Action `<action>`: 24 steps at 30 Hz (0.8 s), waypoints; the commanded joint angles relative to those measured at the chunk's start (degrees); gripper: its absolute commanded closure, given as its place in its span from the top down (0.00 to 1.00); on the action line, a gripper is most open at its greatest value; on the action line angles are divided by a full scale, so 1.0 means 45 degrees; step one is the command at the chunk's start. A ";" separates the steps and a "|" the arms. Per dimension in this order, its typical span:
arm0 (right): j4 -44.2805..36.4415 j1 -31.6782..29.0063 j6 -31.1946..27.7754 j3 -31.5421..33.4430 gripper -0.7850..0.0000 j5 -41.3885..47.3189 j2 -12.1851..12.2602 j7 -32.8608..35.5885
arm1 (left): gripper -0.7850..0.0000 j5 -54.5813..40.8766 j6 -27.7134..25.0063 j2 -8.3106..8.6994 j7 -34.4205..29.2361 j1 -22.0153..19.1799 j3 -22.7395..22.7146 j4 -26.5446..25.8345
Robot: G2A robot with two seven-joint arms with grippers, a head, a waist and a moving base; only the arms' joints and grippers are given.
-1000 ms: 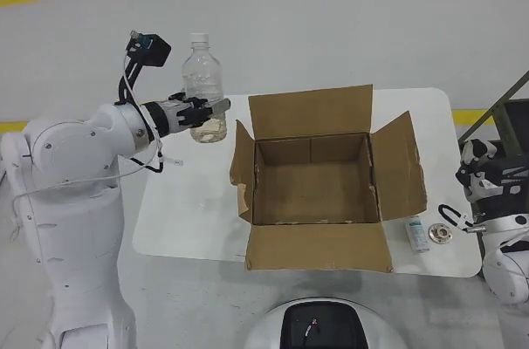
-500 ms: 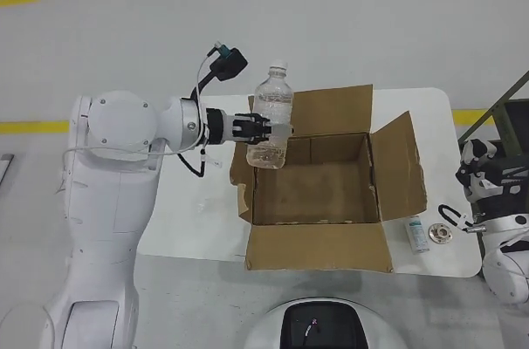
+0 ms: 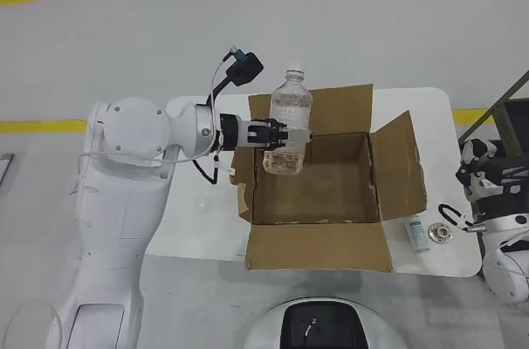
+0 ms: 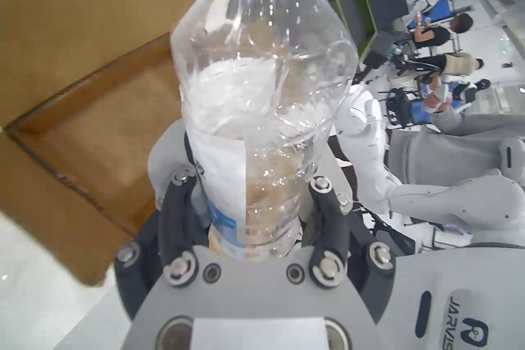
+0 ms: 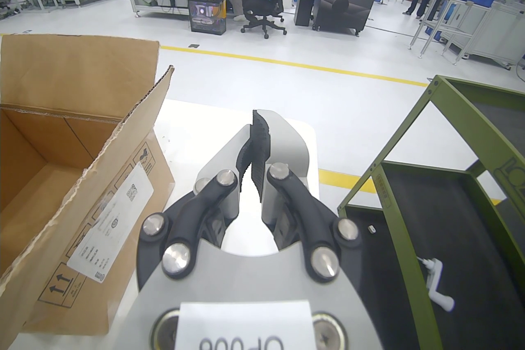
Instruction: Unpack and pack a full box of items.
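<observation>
My left gripper (image 3: 282,138) is shut on a clear plastic bottle (image 3: 288,122), held on its side over the far left corner of the open cardboard box (image 3: 313,192). In the left wrist view the bottle (image 4: 262,81) is between the black fingers (image 4: 176,212), with the box (image 4: 82,89) beyond and below it. The box's inside looks bare in the top view. My right gripper (image 5: 255,154) is shut with nothing in it, at the table's right edge beside the box (image 5: 61,179).
On the white table (image 3: 195,209), right of the box, lie a small white tube (image 3: 416,234) and a round metal disc (image 3: 437,232). A green cart (image 5: 430,204) stands off the table's right side. The box's four flaps are folded outward.
The left arm has carried the bottle to the right, from the table's far left corner to above the box's far left corner. The right arm has not moved.
</observation>
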 commanded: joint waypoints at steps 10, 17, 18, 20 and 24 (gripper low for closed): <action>0.0000 0.0000 0.0000 0.0000 0.00 0.0000 0.0000 0.0000 | 0.00 -0.0549 0.1814 -0.0875 0.0603 -0.1306 0.3549 0.2170; 0.0000 0.0000 0.0000 0.0000 0.00 0.0000 0.0000 0.0000 | 0.00 -0.0370 0.2143 -0.1016 0.0603 -0.1353 0.4132 0.2893; 0.0000 0.0000 0.0000 0.0000 0.00 0.0000 0.0000 0.0000 | 0.00 -0.0370 0.2143 -0.1016 0.0603 -0.1353 0.4132 0.2893; 0.0000 0.0000 0.0000 0.0000 0.00 0.0000 0.0000 0.0000 | 0.00 -0.0370 0.2143 -0.1016 0.0603 -0.1353 0.4132 0.2893; 0.0000 0.0000 0.0000 0.0000 0.00 0.0000 0.0000 0.0000 | 0.00 -0.0370 0.2143 -0.1016 0.0603 -0.1353 0.4132 0.2893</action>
